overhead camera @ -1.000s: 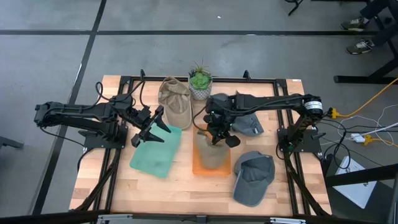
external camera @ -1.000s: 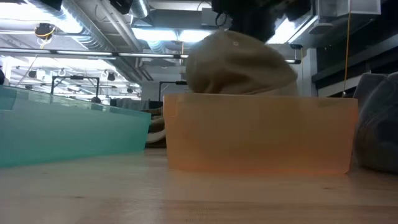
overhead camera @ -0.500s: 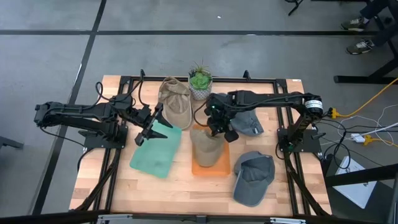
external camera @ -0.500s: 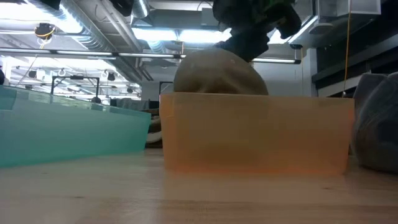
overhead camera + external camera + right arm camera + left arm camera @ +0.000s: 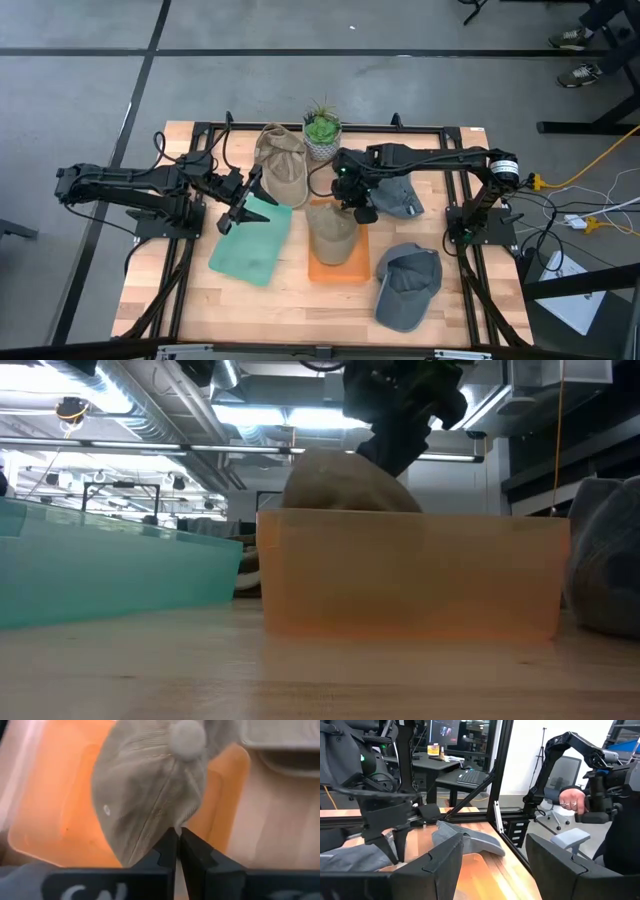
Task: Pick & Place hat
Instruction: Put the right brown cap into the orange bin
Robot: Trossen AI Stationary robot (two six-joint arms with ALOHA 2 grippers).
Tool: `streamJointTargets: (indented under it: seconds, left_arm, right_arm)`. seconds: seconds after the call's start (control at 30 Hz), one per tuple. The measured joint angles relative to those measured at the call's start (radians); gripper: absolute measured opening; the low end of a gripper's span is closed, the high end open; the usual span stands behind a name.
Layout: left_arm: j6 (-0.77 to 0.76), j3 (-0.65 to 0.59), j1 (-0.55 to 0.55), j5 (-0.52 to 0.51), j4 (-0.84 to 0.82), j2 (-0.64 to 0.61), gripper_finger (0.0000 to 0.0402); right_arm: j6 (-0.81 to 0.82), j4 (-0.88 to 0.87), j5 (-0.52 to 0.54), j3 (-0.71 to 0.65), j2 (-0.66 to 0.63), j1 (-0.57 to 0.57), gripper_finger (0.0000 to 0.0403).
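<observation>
Tan cap (image 5: 331,232) sits in the orange bin (image 5: 352,268) near the table's (image 5: 290,300) middle, crown up, rising above the bin wall in the low view (image 5: 340,485). Right gripper (image 5: 357,205) is at the bin's far edge, just over the cap's back; in the right wrist view its fingers (image 5: 169,851) are almost pressed together w/ only a thin slit between the tips, right at the cap's edge (image 5: 150,795), can't tell if any fabric is pinched. In the low view the right gripper (image 5: 395,430) hangs above the cap, touching or nearly touching its top. Left gripper (image 5: 248,205) hovers by the far corner of the teal bin (image 5: 250,250), fingers spread w/ nothing between them; left wrist view shows the two fingers (image 5: 432,865) apart. Second tan cap (image 5: 280,165) lies at the table's far side beside a small potted plant (image 5: 321,130). One gray cap (image 5: 405,285) lies near the front right, another gray cap (image 5: 403,198) lies under the right arm. In the left wrist view a person's hand (image 5: 570,800) shows in the room beyond.
</observation>
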Motion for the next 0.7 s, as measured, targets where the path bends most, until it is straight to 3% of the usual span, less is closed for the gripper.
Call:
streamJointTargets:
  seconds: [0.33,0.57,0.7]
  left_arm:
    - [0.003,0.0,0.0,0.0,-0.051,0.0,0.0212]
    - [0.041,0.0,0.0,-0.009,-0.097,0.0,0.0212]
    - [0.055,0.0,0.0,-0.11,-0.117,0.0,0.0212]
  right_arm:
    - [0.108,-0.016,0.142,0.0,0.0,0.0,0.003]
    - [0.154,-0.035,0.201,0.0,0.0,0.0,0.0103]
    - [0.185,-0.044,0.199,0.002,0.0,0.0,0.0156]
